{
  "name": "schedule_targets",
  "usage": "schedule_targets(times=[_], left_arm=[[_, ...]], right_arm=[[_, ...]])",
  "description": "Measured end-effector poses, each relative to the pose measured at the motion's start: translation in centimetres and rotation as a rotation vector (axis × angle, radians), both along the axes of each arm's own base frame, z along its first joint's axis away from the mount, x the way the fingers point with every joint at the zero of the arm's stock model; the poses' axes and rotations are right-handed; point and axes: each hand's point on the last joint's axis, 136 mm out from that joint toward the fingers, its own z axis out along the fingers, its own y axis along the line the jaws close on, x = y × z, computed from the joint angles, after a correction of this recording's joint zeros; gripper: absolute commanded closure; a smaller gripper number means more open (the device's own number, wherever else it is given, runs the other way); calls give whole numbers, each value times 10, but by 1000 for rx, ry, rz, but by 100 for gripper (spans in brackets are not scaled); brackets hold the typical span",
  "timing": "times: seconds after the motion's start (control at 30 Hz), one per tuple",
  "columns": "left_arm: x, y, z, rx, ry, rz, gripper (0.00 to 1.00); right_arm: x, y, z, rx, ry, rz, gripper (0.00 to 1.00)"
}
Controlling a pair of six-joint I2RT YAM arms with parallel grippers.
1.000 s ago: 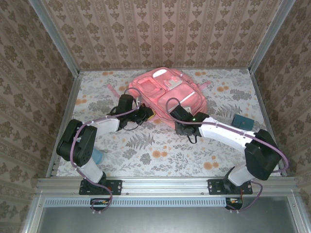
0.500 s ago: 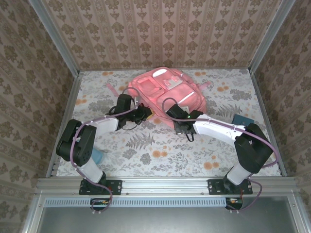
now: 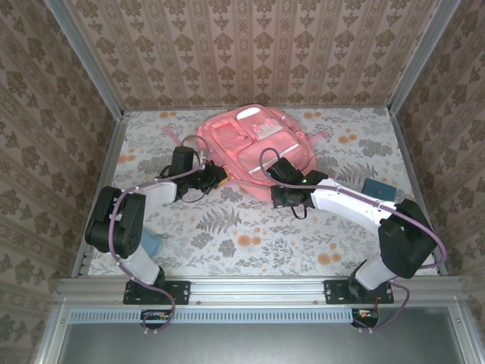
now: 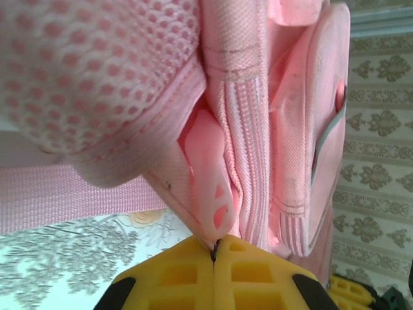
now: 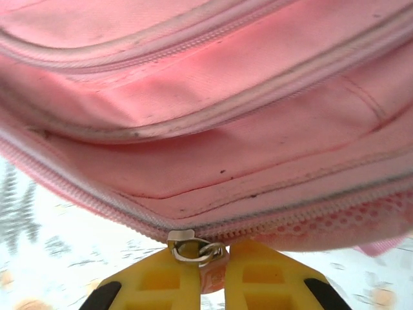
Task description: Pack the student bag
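**Table**: covered with a flower-patterned cloth; everything I work on lies on it.

**Student bag**: pink, lying flat, its pockets and white patch facing up. Both arms reach in to its near edge, so it lies just beyond each pincer and touches both.

**Left pincer**: at the bag's near left corner. Through the left wrist camera I see the left pincer with its yellow fingers pressed together and no gap between them. They nip the tip of a pink pull tab that hangs from the bag's side seam, beside the mesh pocket.

**Right pincer**: at the bag's near edge, right of the left pincer. In the right wrist view the right pincer is almost fully closed. Its fingers clamp the zip pull at the end of the bag's lowest zip line, with pink fabric close above them.

**Flat dark-blue thing**: well to the right of the bag, beyond the right forearm.

**Pale blue thing**: well apart from the bag on its near left, partly hidden by the left arm, so I cannot tell what it is.
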Motion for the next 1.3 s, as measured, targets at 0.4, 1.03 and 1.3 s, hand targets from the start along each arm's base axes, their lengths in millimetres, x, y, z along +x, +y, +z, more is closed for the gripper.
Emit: schedule_targets(times=[0.4, 1.03, 1.3], left_arm=[[-12, 58, 25, 58, -75, 149, 45], [-45, 47, 8, -24, 27, 130, 50], [-41, 36, -4, -22, 64, 113, 60]], right_arm=[[-3, 138, -11, 300, 138, 235, 100], [2, 177, -5, 396, 165, 258, 100], [-4, 177, -11, 386, 179, 265, 100]])
